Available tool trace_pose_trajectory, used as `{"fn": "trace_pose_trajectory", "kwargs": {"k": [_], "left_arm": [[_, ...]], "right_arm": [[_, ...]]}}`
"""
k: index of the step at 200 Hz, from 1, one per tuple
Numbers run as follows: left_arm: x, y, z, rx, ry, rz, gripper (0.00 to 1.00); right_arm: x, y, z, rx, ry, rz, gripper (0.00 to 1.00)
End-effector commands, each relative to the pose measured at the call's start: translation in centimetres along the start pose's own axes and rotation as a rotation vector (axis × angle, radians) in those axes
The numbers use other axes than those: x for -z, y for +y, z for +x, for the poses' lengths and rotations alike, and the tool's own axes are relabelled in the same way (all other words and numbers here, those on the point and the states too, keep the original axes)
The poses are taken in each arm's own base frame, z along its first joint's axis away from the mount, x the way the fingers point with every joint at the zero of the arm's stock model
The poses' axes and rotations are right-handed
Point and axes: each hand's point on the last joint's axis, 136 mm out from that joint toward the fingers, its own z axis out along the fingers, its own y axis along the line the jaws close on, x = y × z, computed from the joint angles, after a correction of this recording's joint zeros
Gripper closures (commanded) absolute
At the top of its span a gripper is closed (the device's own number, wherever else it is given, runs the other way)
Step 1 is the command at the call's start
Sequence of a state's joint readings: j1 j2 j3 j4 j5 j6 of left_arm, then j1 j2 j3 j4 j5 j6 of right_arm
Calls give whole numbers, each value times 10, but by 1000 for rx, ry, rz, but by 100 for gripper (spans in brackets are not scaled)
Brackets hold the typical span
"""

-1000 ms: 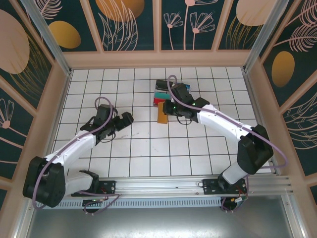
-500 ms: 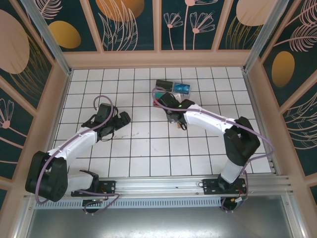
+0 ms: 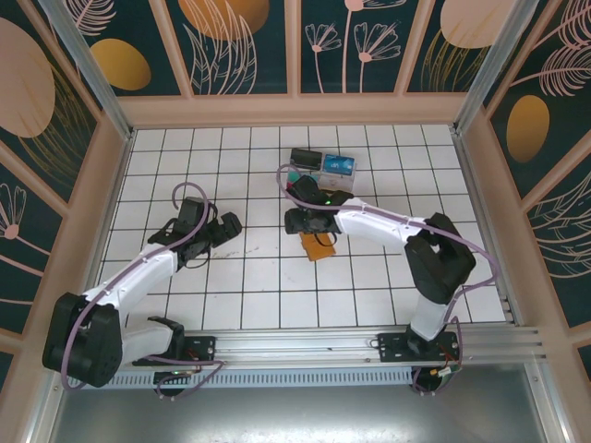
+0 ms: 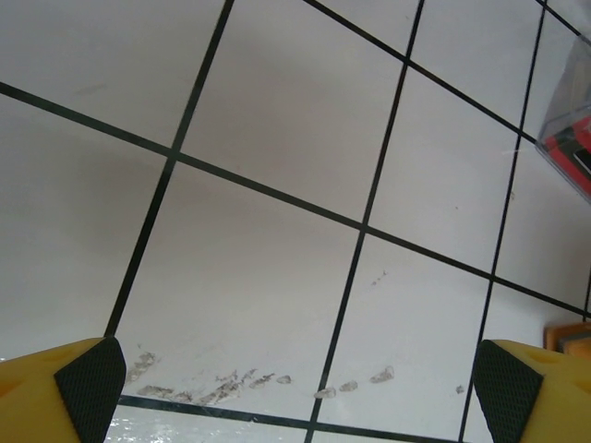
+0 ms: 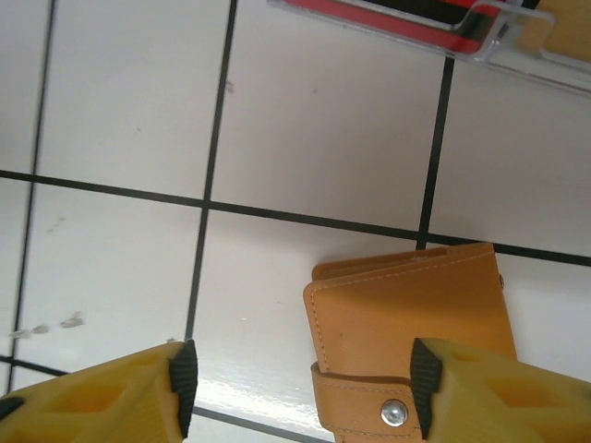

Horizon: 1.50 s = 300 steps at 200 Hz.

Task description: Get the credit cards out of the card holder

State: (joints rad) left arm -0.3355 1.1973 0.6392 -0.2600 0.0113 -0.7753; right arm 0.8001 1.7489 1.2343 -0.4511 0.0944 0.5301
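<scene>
- The left arm is stretched low over the white tiled table (image 3: 268, 286). The left gripper (image 3: 224, 226) is pointed toward the table's middle, with its yellow, black-padded fingers (image 4: 90, 386) spread wide and nothing held.
- The right arm is folded back leftward. The right gripper (image 5: 305, 380) is aimed downward with its fingers parted, and nothing is gripped.
- The closed tan-orange leather card holder (image 5: 411, 318), fastened by a snap strap, is laid flat on the tiles, partly under one right finger.
- A clear plastic case with red contents (image 5: 406, 23) is seen beyond it.

1. The card holder (image 5: 406, 323) is tan-orange leather with pale stitching and a silver snap.
2. Under the card holder, the table (image 3: 259, 277) has white tiles with black grid lines.
3. Beyond the card holder, a clear case (image 5: 388, 26) shows red.
4. Behind it, the walls (image 3: 245, 46) are dark teal with peach leaves.
</scene>
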Motion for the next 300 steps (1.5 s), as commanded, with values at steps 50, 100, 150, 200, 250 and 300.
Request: {"fn": "trace_pose_trajectory", "kwargs": {"k": [50,100,150,200,250,300], "left_arm": [[-1,-14,8,-68,58,79,1],[-4,-15,8,-68,64,79,1],[-4,-13,14,-66,85,84,1],[-3,-29,25,-7,106,171,6],[-9,-62,41,-59,144,213,16],[-11,-55,26,-46,89,125,15]], "right_arm": [[-12,-54,-2,-236,35,-92,37],[-40,-49,-13,-198,66,-79,38],[-51,-13,-1,-125,125,-148,40],[-36,-37,-1,-186,101,-124,39],[-9,-48,7,-191,99,-197,32],[-40,-29,-6,-156,116,-114,37]]}}
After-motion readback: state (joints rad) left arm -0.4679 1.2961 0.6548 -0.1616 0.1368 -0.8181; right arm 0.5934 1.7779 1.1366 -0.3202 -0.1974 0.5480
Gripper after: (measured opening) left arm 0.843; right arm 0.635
